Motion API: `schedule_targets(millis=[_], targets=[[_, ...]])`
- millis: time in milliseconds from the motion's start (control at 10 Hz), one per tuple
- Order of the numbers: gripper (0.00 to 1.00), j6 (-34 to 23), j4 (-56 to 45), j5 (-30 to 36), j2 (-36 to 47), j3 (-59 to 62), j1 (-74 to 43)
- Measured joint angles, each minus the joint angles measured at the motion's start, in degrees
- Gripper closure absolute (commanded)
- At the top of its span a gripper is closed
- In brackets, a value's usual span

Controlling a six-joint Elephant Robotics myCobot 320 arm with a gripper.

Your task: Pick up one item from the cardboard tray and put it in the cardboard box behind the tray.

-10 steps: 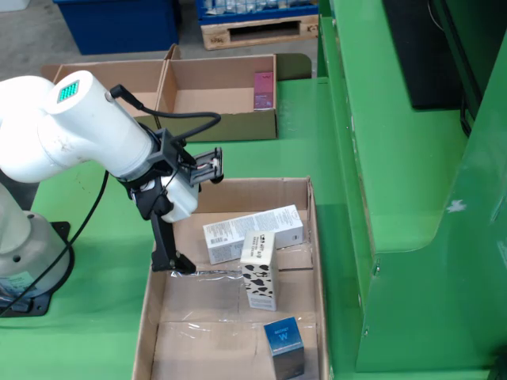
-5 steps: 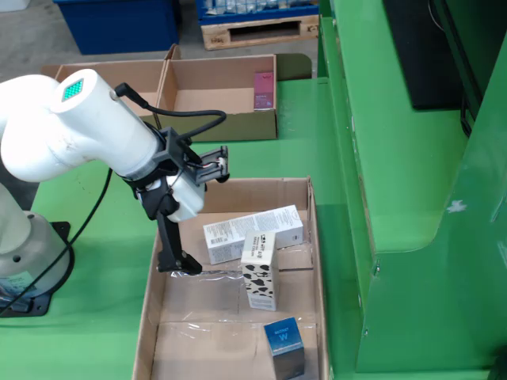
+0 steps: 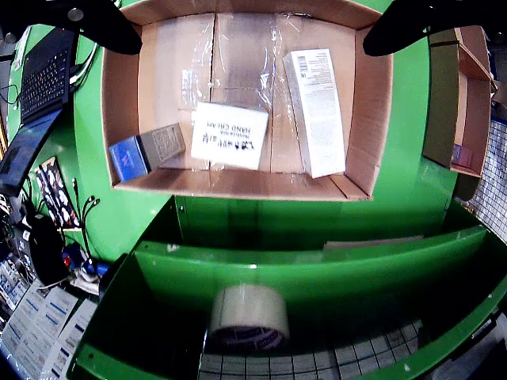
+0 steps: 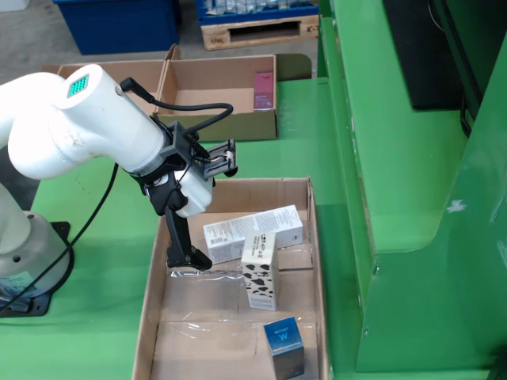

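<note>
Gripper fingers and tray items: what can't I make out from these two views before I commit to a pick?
- Fingers: in the gripper-riding view, dark blurs cut off by the top edge.
- Blue box: cut off by the bottom edge in the side view.
- Pink item in the cardboard box: too small to identify.

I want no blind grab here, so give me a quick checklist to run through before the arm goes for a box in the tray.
1. Gripper free of load: ok, nothing held.
2. Jaws spread: ok, apart in the gripper view.
3. Boxes in tray: ok, long white box, cow-print box, blue box.
4. Gripper over a box: not ok, beside the long white box.
5. Box behind tray open: ok.
6. Height above tray floor: cannot tell.
</note>
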Motion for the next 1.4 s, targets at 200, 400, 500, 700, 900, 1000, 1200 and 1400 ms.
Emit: schedule_targets(millis=[200, 400, 500, 700, 900, 1000, 1200, 1400], targets=[[0.00, -0.18, 0.18, -0.35, -1.14, 1.40, -0.09], [0.00, -0.53, -0.88, -0.09, -3.60, 4.04, -0.26], [0.00, -0.53, -1.05, -0.27, -4.04, 5.27, -0.26], [0.00, -0.53, -2.81, -0.27, -6.42, 8.35, -0.88], [0.00, -0.62, -3.51, -0.44, -9.76, 12.65, -1.05], [0.00, -0.62, -2.90, -0.44, -9.76, 14.85, -0.61], [0.00, -0.62, -2.90, -0.53, -10.02, 15.29, -0.44], [0.00, -0.62, -4.13, -0.79, -12.48, 18.28, -0.61]])
